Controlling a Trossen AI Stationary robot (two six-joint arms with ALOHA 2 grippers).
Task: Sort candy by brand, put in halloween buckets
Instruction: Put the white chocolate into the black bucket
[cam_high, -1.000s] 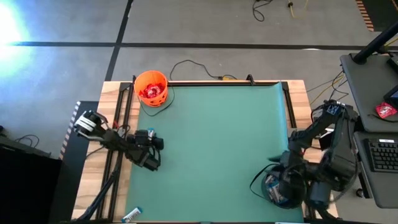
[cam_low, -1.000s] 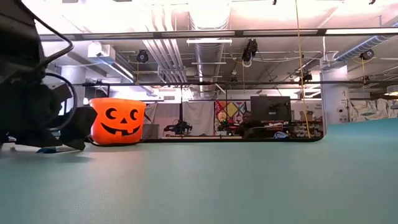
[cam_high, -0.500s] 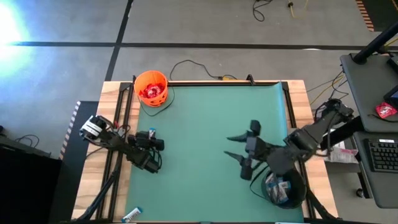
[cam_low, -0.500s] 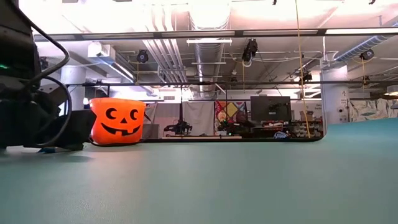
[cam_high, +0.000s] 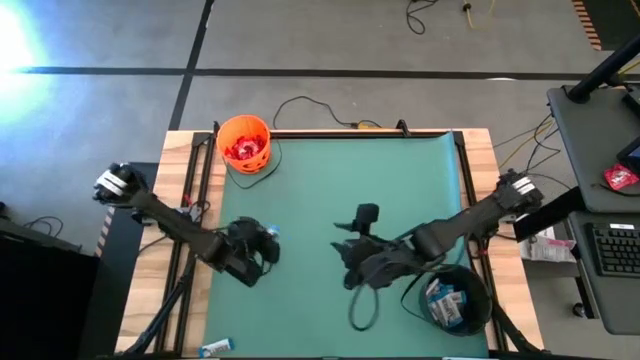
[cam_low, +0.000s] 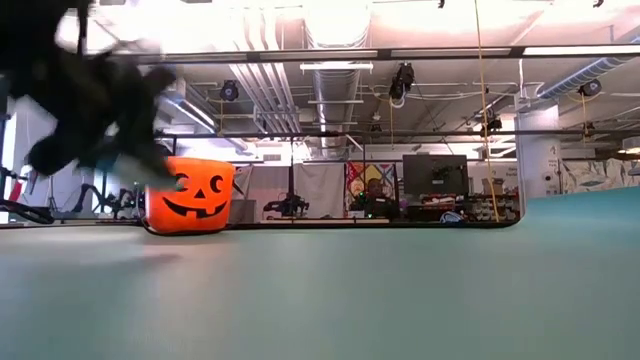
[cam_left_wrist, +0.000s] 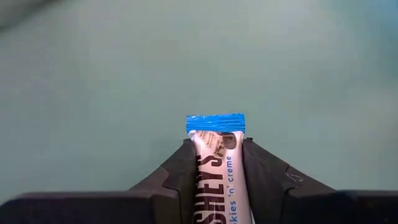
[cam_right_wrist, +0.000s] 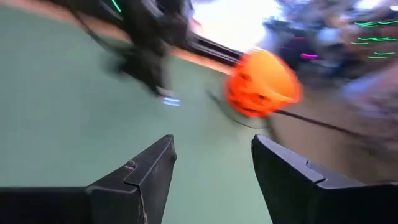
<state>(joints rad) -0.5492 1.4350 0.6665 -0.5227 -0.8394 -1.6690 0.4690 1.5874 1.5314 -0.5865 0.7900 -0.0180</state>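
Note:
My left gripper (cam_high: 264, 238) is over the mat's left half, shut on a slim blue-and-white candy bar (cam_left_wrist: 217, 155); in the low view this arm (cam_low: 90, 90) is a blur above the mat. My right gripper (cam_high: 347, 268) hangs open over the middle of the mat, touching nothing. The orange jack-o'-lantern bucket (cam_high: 243, 143) stands at the far left corner with red packets (cam_high: 242, 148) inside. The black bucket (cam_high: 455, 300) stands at the near right corner with blue-and-white bars (cam_high: 445, 298) in it. My left gripper pinches the candy bar between its two fingers (cam_left_wrist: 180, 171), which press on its long sides. The bar lies along the fingers, and its blue crimped end (cam_left_wrist: 216, 123) sticks out past the fingertips. The bar is off the mat.
One more blue-and-white bar (cam_high: 214, 345) lies on the near left corner of the green mat (cam_high: 330, 190). A black cable (cam_high: 300, 105) runs along the far edge behind the orange bucket. A desk with a keyboard (cam_high: 612, 245) stands to the right.
My right gripper has swung from above the black bucket at the near right corner toward the table's left, out over the middle of the mat, its fingers open. My left gripper has risen off the mat and shifted a little toward the right, now holding the bar.

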